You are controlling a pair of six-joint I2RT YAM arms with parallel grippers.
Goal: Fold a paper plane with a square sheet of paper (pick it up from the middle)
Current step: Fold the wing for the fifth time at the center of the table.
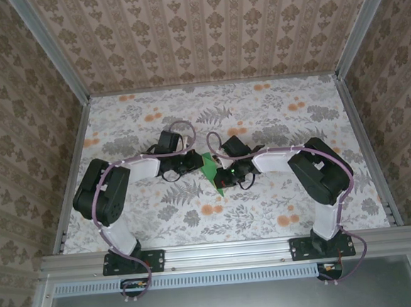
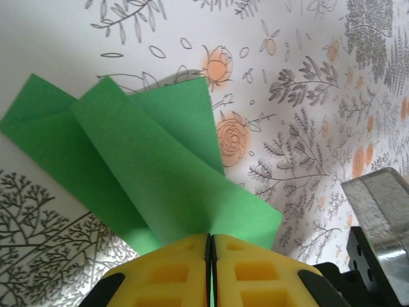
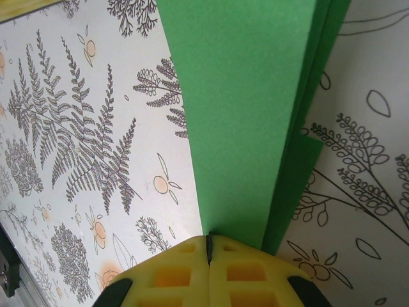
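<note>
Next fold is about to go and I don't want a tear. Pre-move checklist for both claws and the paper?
1. Grip of left claw on green sheet: not shut on it, not ok.
2. Grip of right claw on the same sheet: shut on it, ok.
3. Sheet folded into overlapping layers, no longer a flat square: ok.
4. Sheet sits between both arms, over the middle of the table: ok.
5. Centre crease straight and sharp: cannot tell.
6. Sheet lifted off the table: cannot tell.
</note>
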